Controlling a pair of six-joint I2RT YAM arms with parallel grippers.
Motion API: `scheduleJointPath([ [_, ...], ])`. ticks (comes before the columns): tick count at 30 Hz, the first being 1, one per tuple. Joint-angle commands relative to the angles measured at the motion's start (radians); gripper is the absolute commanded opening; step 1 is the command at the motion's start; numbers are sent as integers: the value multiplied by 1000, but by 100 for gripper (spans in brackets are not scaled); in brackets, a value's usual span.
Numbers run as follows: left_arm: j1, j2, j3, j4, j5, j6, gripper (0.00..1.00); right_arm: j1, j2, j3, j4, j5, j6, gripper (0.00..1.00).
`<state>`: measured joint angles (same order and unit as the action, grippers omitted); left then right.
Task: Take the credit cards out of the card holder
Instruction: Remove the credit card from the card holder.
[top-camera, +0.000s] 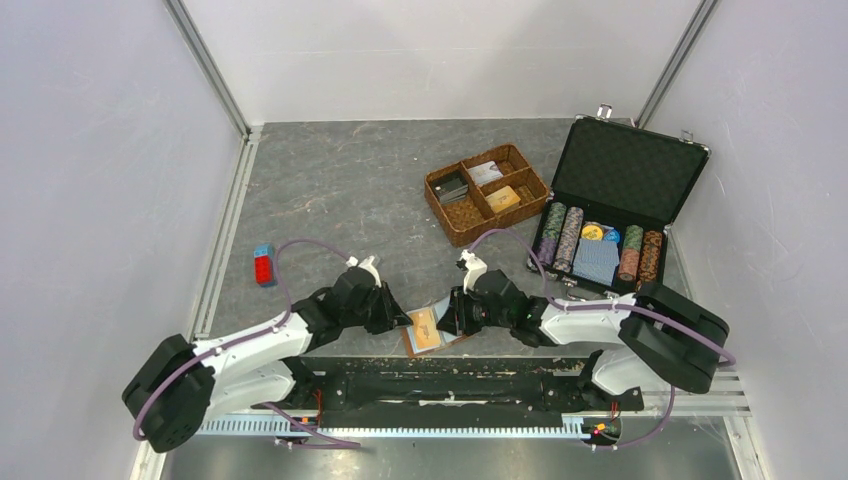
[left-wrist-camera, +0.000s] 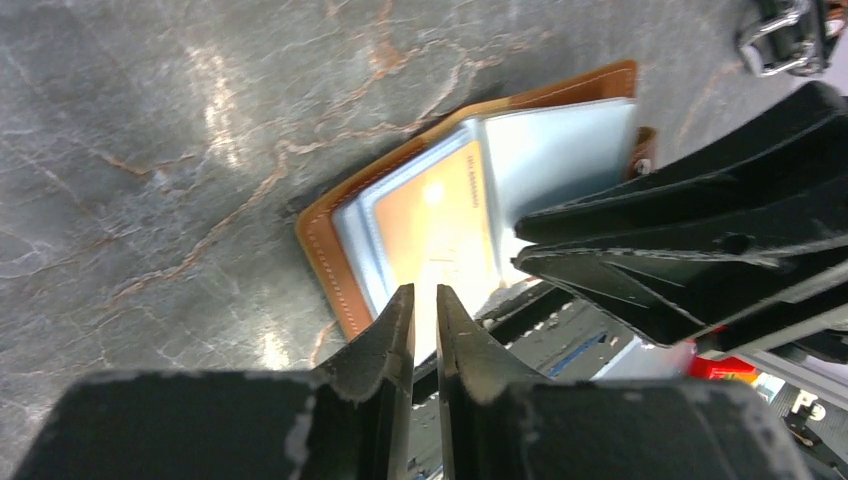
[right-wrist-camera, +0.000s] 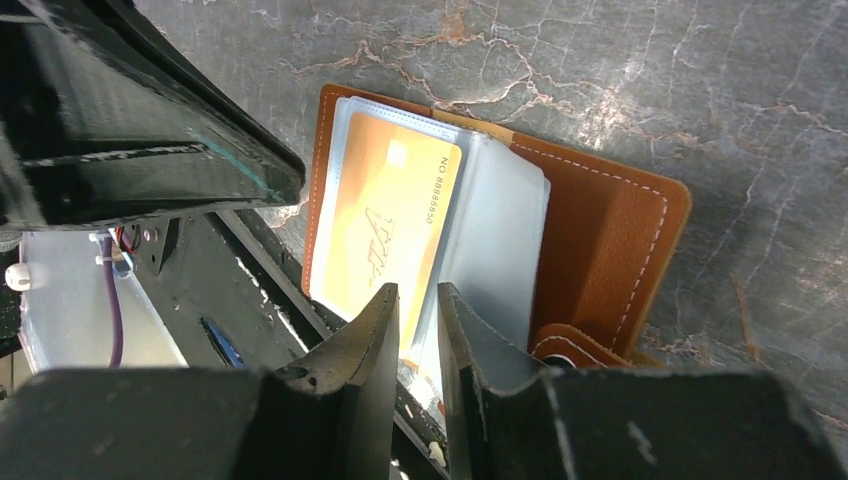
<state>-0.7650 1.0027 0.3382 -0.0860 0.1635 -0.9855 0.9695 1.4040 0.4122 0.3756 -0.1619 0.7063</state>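
Overhead, the open card holder (right-wrist-camera: 600, 240) lies at the table's (top-camera: 340, 190) 6 o'clock edge between left gripper (top-camera: 402, 322) and right gripper (top-camera: 446, 318), a woven basket (top-camera: 487, 193) toward 1 o'clock. All views reveal the golden-orange credit card (right-wrist-camera: 385, 235) sleeved inside. Both claws' fingers stand nearly together at its edge; pinching cannot be told.

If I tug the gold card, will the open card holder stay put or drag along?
Likely drags: the card holder looks thin and light, lying open on the smooth table. Its clear sleeves look floppy and may lift with the pull. The gold card looks stiff and glossy, so possibly slippery.
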Motion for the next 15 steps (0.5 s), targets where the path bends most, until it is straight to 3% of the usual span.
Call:
scheduleJointPath([
  [1,1,45,-33,114,32,5,17,-2,26,-3,52,-11,21,24],
  [15,1,112,-67,158,35,31,15,-1,75,-3,71,-20,57,28],
])
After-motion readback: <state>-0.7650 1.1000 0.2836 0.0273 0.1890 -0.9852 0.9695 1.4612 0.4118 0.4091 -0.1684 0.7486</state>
